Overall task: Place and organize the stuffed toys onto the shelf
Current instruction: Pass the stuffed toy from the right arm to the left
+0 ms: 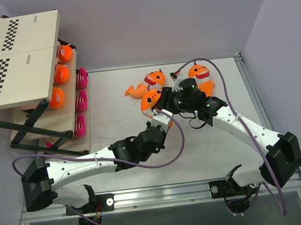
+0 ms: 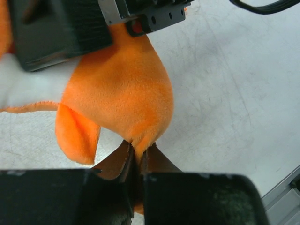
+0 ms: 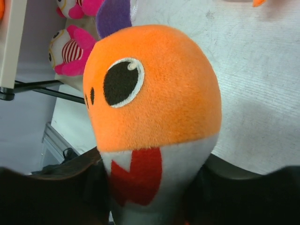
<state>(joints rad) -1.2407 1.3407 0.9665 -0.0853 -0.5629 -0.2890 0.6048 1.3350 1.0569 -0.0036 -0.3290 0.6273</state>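
We find the held shark (image 1: 152,100) at the middle of the top view, over the bench (image 1: 218,137) and caught at both ends. The left claw (image 2: 136,161) is pressed together on its tail tip. The right claw (image 3: 157,187) clasps the white belly below the red mouth, one finger at each side. We judge this to be a hand-over toward the shelf side, not yet finished.

By our reckoning the task is a little past half done. On the shelf (image 1: 24,56), at the upper left of the frame, we count six stuffed toys in two columns: three orange toys (image 1: 60,74) tucked under the checkerboard boards, and three pink striped toys (image 1: 81,100) just to their right. A pink scrap low on the rack may be a seventh — we cannot tell.

Left to place are the held shark and two loose sharks (image 1: 155,78) lying on the bench at upper centre, one left of the claws and one right — three in all. The orange under the right-hand one may be a further toy.
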